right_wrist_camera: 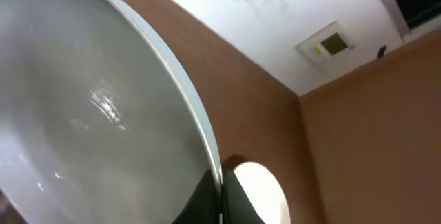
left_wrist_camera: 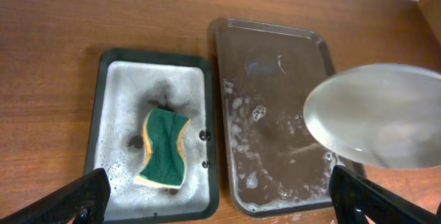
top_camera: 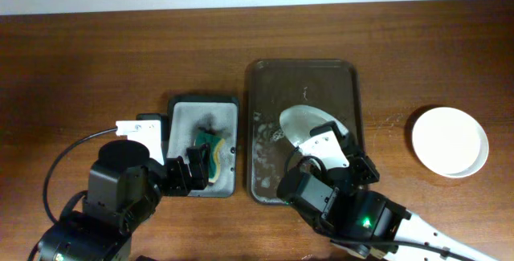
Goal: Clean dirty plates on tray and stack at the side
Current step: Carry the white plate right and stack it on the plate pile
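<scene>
The held plate shows a wet sheen and no dark smear that can be made out, though the left wrist view is blurred. The step is therefore judged to be the carry to the side. The plate is tilted above the tray, toward 4 o'clock of its centre, and is clamped by its rim in the right gripper. A firm pinch should be kept, since a wet glazed rim is likely to slip. The plate should be levelled before it is carried toward 3 o'clock, centred over the side plate, and let go only once it is seated. The left gripper is spread wide and empty above the sponge tray, and should be kept clear of the path.

The table is of grained brown wood with a smooth finish. The tray is dark, rectangular with rounded corners and a raised rim, and its floor is wet and flecked with suds. The sponge tray lies at 9 o'clock of it; it is smaller, dark-rimmed, and coated inside with grey foam. Both plates are round, shallow, white and glossy. No third plate is seen. The sponge is green-topped over a yellow layer, waisted in outline, and probably soft and soaked.
</scene>
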### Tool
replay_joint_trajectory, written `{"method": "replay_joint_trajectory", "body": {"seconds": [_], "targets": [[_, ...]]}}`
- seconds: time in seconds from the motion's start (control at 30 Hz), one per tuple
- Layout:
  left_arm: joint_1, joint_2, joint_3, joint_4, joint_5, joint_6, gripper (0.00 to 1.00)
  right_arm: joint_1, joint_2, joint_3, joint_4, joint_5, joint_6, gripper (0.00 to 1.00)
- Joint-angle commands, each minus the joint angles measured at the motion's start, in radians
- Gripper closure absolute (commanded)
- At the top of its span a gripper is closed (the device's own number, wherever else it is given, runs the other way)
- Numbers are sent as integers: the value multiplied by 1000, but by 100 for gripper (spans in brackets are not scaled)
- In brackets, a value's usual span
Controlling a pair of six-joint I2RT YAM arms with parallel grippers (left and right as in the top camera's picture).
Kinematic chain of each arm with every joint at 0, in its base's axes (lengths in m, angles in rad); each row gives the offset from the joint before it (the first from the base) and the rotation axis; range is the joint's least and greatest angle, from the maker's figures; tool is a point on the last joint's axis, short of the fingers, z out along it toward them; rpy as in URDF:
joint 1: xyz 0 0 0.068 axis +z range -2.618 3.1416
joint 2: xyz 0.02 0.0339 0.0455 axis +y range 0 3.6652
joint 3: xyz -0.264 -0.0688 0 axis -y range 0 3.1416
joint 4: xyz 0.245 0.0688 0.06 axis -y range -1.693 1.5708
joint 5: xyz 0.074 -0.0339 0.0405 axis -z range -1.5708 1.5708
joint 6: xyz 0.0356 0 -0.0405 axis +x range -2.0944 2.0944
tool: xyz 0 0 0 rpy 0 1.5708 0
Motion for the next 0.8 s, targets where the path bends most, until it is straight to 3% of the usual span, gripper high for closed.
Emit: {"method": "replay_joint_trajectory", "body": {"seconds": [0.0, 0.03, 0.1, 0.17, 0.2, 0.27, 0.33, 0.4, 0.47, 0.57, 0.77], "targets": [[7, -2, 9, -1, 7, 13, 0, 0, 0, 25, -21, 119, -42, 96], [7, -2, 9, -1, 7, 13, 0, -6, 0, 25, -2, 126, -19, 96], [7, -2, 9, -1, 7, 13, 0, 5, 1, 26, 40, 88, -175, 96], [7, -2, 9, -1, 7, 13, 0, 7, 0, 25, 24, 134, -62, 96], [7, -2, 9, -1, 7, 13, 0, 5, 5, 25, 66, 43, -36, 96], [7, -2, 9, -1, 7, 13, 0, 3, 13, 29, 35, 70, -152, 96], [7, -2, 9, -1, 7, 13, 0, 11, 17, 27, 42, 75, -48, 96], [7, -2, 9, -1, 7, 13, 0, -22, 40, 42, -1, 68, -182, 96], [7, -2, 9, -1, 7, 13, 0, -1, 37, 43, -9, 66, -79, 96], [7, -2, 9, -1, 7, 13, 0, -16, 49, 48, -29, 66, -122, 96], [7, -2, 9, -1, 7, 13, 0, -47, 53, 48, -6, -76, 5, 96]]}}
